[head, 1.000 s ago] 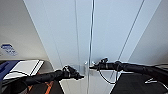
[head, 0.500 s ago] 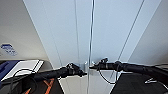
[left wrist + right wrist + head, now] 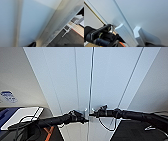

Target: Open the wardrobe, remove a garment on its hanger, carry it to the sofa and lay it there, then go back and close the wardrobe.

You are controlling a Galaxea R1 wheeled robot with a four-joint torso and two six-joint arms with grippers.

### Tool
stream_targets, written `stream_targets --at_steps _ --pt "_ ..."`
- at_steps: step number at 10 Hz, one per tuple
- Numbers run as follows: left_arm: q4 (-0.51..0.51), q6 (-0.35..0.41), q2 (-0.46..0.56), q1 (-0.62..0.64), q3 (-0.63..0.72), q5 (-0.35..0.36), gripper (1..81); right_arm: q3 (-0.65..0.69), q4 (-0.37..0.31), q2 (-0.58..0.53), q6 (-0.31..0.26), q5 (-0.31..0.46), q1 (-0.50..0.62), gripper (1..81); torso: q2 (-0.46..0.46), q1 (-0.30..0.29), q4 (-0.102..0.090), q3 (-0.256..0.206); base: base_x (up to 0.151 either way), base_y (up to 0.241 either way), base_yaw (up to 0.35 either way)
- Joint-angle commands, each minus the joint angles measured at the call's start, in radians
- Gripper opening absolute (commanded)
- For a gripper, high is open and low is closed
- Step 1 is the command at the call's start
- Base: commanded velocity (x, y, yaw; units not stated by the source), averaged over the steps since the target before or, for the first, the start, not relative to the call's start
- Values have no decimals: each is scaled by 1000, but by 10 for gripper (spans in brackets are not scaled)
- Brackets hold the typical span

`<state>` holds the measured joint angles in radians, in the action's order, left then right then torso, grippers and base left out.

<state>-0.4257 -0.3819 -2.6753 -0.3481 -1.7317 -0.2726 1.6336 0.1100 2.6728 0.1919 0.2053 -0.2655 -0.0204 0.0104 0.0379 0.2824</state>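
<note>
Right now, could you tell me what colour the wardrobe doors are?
White. The wardrobe doors show best in the head view, shut at the centre seam.

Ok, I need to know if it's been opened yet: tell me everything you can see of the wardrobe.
The wardrobe is a tall, smooth white cabinet with two doors, both shut along the centre seam. Two small white block handles flank that seam. The left gripper and right gripper sit at the handles, one each side; whether they grip them cannot be told. Nothing of the interior is exposed.
</note>
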Motion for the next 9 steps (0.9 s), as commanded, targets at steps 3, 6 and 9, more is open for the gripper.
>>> stream_targets --at_steps 3,6,9 --pt "-7 3 -97 160 -49 15 811 -37 -4 57 -2 -35 133 811 0 0 0 0 0 0 0" --pt "-5 -5 -137 162 -60 21 811 -32 -10 55 0 -58 130 811 0 0 0 0 0 0 0" --pt "-7 -44 -97 169 24 67 811 -57 -12 58 0 -70 122 811 0 0 0 0 0 0 0"
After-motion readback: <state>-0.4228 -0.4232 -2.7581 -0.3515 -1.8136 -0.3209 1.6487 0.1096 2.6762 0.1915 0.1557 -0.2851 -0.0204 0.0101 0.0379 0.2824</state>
